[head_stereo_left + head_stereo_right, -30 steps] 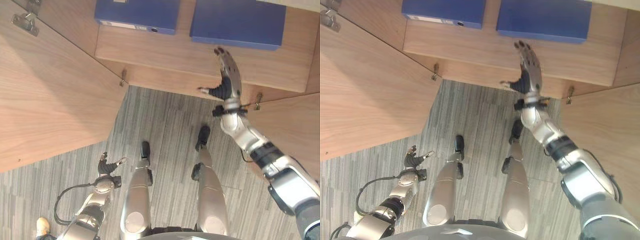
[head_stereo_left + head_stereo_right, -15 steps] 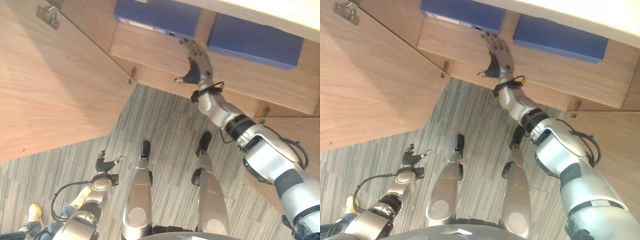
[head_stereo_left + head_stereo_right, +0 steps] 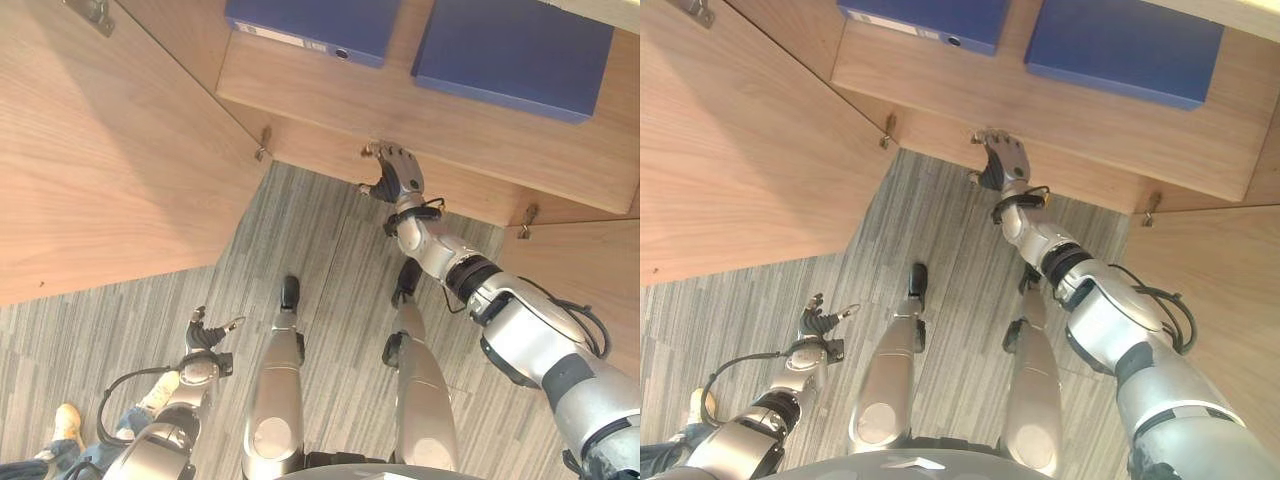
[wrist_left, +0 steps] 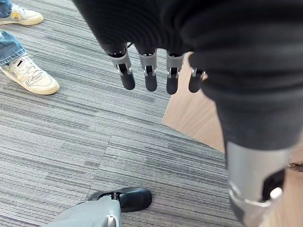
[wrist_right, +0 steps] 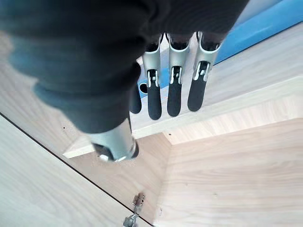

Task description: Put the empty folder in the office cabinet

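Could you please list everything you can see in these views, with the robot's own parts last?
folders: two, blue, flat on the cabinet shelf, apart.
cabinet: one, light wood, open, shelf ahead of the robot.
cabinet doors: two, light wood, swung open on either side.
carpet: grey, striped, on the floor.
person's shoes: two, pale, on the carpet beside the left hand.
left hand: open, low over the carpet, holds nothing.
right hand: open, by the shelf's front edge, holds nothing.

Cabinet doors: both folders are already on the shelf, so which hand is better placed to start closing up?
Left, probably. The right hand is open at the shelf's front edge, between the two open doors, below the blue folders. The left hand hangs low over the carpet, holding nothing, close to the left door.
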Available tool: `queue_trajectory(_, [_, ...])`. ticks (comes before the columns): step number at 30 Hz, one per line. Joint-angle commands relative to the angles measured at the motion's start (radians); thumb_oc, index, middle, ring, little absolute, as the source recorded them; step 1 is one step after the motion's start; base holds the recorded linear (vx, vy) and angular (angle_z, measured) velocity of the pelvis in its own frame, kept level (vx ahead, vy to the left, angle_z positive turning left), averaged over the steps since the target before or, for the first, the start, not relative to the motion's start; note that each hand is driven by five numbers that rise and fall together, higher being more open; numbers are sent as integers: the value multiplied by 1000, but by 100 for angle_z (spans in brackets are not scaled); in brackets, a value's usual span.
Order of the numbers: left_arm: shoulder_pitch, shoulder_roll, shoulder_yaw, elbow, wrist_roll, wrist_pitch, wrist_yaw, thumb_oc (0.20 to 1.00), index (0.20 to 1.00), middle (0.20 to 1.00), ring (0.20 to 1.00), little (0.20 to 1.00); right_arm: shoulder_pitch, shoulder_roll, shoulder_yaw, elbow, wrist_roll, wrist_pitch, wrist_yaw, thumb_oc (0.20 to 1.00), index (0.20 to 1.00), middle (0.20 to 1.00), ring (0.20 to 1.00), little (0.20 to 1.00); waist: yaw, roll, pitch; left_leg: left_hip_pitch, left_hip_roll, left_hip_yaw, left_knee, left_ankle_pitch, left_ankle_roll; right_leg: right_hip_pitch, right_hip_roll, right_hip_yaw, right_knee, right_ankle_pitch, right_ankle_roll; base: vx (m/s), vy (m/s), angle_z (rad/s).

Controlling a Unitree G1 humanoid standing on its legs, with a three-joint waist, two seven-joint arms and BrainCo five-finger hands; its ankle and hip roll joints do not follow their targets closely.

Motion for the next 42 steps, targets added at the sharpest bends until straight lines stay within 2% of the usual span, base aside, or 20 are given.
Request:
queue_trajectory(1, [14,49,-34,20,-11,-22,17,1000,1000,1000,1000,1000,-112,-35,4,35,13,-16,-42,200,200,200,200,200,41,31,15,60,9,-8,-40,-58,7,-11,-86,38,26,-23,135,0,0,0])
queue_trajectory(21, [3,54,-55,63,-15,-17,17,1000,1000,1000,1000,1000,-218,-51,19,135,46,-1,-51,200,200,200,200,200,63,36,-2,44,8,-20,-49,-51,5,-17,-88,30,35,-34,136,11,3,0])
queue_trajectory(28, [7,64,-68,66,-18,-19,10,1000,1000,1000,1000,1000,-264,-89,26,209,73,1,-42,200,200,200,200,200,78,44,2,38,6,-27,-56,-44,5,-19,-90,27,40,-41,137,31,-4,3])
queue_trajectory(36, [23,65,-78,62,-17,-15,5,1000,1000,1000,1000,1000,-265,-103,47,259,78,9,-24,200,200,200,200,200,89,66,18,26,7,-33,-58,-39,6,-40,-86,31,64,-58,132,19,-1,0])
queue_trajectory(42, [20,61,-92,58,-25,-15,4,1000,1000,1000,1000,1000,-290,-126,68,296,64,16,-15,200,200,200,200,200,100,94,30,1,10,-41,-56,-34,4,-81,-85,29,102,-80,126,29,-10,1])
